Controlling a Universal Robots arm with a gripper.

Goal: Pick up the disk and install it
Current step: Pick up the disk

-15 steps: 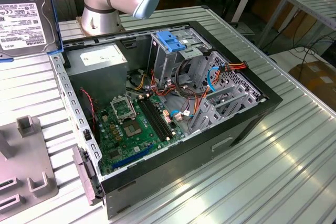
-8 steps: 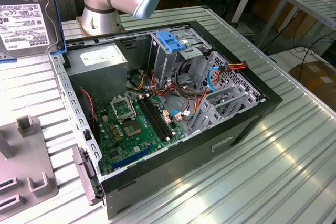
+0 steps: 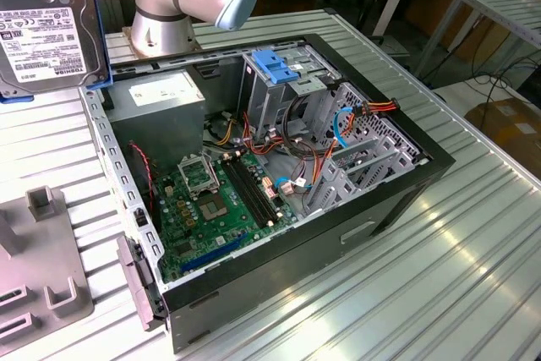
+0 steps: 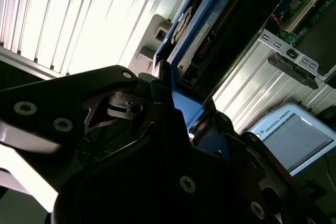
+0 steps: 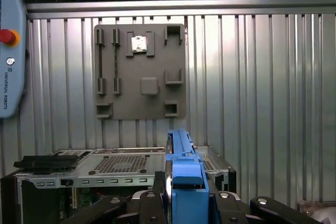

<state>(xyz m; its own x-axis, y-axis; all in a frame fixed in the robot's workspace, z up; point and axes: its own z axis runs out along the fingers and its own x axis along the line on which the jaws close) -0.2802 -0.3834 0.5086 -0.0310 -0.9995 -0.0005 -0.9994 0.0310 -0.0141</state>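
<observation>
The disk [image 3: 46, 27] hangs upright in the air at the exterior view's upper left, silver with a white label and a blue bracket along its edge. In the first wrist view I see it edge-on as a blue bracket [image 5: 184, 174] rising between my dark fingers. My gripper [image 5: 185, 200] is shut on the disk, one finger on each side. The second wrist view shows the gripper [image 4: 176, 106] body with the disk [image 4: 207, 30] sticking out from it. The open computer case [image 3: 406, 188] lies below and to the exterior view's right of the disk.
Inside the case stand a metal drive cage with a blue top [image 3: 275, 65], a grey power supply box [image 3: 161, 99], the motherboard [image 3: 211, 200] and loose cables. A grey fixture plate [image 3: 42, 259] lies on the ribbed table. A teach pendant [image 5: 8, 51] lies beside the case.
</observation>
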